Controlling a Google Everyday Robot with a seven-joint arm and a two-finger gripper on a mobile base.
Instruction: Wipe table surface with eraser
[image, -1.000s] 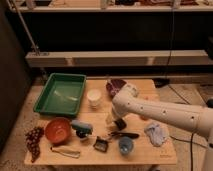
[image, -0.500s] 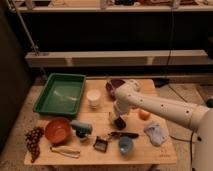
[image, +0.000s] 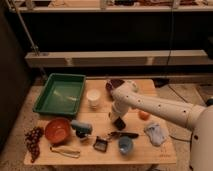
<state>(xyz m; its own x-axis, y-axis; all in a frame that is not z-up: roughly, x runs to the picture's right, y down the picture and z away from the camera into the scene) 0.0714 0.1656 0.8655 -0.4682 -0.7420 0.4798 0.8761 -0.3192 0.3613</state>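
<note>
Nearest me, by the front edge of the table surface, a small blue cup sits closer to the camera than the orange fruit and slightly to its left as I view it. Just past the cup, also on my side of the orange, the eraser is the small black block at the gripper's fingers.

The gripper is down at table height just left of the orange, right at the eraser. I cannot tell whether it is apart or together, or whether it is touching the eraser at all.

I judge this to be the pick-up step, with no wiping started. Next I need to confirm a firm hold, keep the eraser flat and drag it over bare wood. The open stretch runs left of the orange, since the cup and fruit crowd the other directions.

Farther back and well left of the orange sits the green tray.
</note>
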